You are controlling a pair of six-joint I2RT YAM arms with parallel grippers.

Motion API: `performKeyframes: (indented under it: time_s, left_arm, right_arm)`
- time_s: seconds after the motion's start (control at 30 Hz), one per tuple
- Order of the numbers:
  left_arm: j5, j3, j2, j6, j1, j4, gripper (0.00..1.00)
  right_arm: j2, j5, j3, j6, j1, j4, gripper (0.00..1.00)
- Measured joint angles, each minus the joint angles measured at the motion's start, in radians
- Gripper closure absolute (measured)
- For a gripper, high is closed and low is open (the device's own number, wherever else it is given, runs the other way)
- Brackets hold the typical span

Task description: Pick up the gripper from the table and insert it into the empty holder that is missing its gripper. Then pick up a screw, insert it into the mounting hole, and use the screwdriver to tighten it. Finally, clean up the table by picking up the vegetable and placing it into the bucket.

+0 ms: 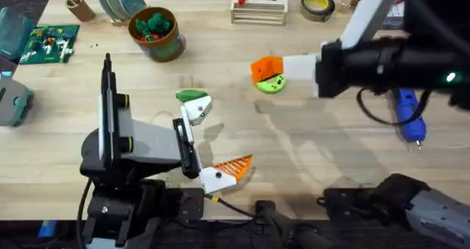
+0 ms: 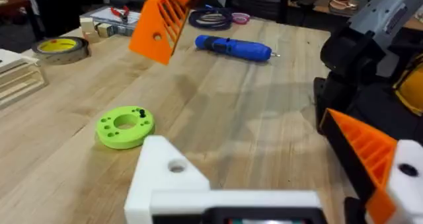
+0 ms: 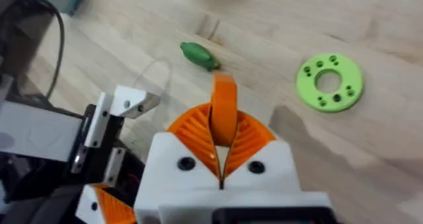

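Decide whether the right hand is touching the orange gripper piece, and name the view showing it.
Touching. The right wrist view shows the right hand shut on the gripper, its ribbed orange pads pressed against both sides of it.

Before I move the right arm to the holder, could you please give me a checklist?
1. Gripper gripped by the right end effector: ok, pads shut on it.
2. Holder bare: ok, its mounting hole shows.
3. Left end effector open: ok.
4. Gripper lined up with the holder: not ok, they are well apart.
5. Path past the vegetable: ok, it lies well to the left of the holder.
6. Screw found: cannot tell.
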Motion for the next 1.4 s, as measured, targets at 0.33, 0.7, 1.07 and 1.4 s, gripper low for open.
performKeyframes:
  time_s: [0.33, 0.7, 1.07, 1.4]
  left_arm:
    - [0.0, 0.0, 0.0, 0.0, 0.0, 0.0, 0.006]
    - [0.0, 0.0, 0.0, 0.0, 0.0, 0.0, 0.008]
    - [0.0, 0.0, 0.0, -0.014, 0.0, 0.0, 0.008]
    - [0.0, 0.0, 0.0, -0.014, 0.0, 0.0, 0.008]
  right_arm:
    - [-0.074, -0.14, -0.25, 0.243, 0.053, 0.328, 0.994]
    - [0.04, -0.374, -0.254, 0.404, 0.068, 0.505, 0.994]
    - [0.151, -0.676, -0.254, 0.438, 0.031, 0.515, 0.994]
    - [0.159, -0.728, -0.283, 0.404, -0.021, 0.458, 0.994]
